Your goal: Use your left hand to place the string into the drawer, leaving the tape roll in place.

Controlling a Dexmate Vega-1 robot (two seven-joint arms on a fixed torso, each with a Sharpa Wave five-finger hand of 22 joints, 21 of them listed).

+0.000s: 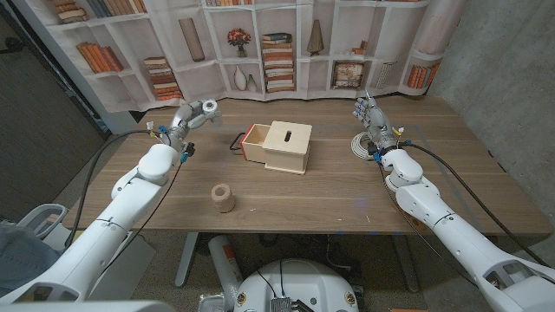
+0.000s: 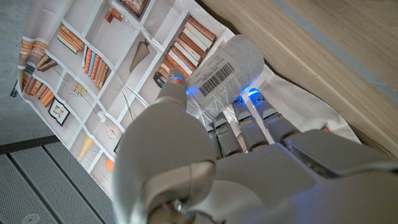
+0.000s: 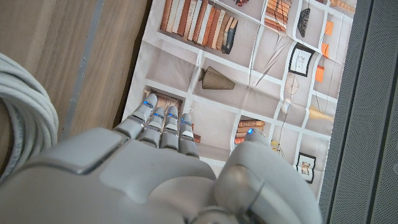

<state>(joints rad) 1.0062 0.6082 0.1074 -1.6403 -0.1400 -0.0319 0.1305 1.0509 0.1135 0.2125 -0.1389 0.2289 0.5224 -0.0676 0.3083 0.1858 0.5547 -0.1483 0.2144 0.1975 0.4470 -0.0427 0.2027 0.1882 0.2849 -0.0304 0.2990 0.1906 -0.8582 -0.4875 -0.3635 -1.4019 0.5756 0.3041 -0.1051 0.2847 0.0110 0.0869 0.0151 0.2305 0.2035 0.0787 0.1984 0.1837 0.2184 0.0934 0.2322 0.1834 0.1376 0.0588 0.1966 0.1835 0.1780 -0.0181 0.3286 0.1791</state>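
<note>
My left hand [image 1: 185,123] is raised over the table's far left and grips a white spool of string [image 1: 208,107]. In the left wrist view the string [image 2: 227,65] shows a barcode label and sits between the thumb and fingers of that hand [image 2: 205,162]. The wooden box [image 1: 289,146] stands at the table's middle, its drawer [image 1: 257,141] pulled open toward the left, with a black handle. The string is left of the drawer and apart from it. A brown tape roll [image 1: 224,198] stands nearer the front edge. My right hand [image 1: 369,116] holds nothing, fingers pointing forward.
A coil of white cable [image 1: 358,146] lies by my right hand [image 3: 161,168], and the cable [image 3: 25,124] appears beside it in the right wrist view. A bookshelf-print backdrop [image 1: 277,43] hangs behind the table. Black cables trail along both arms.
</note>
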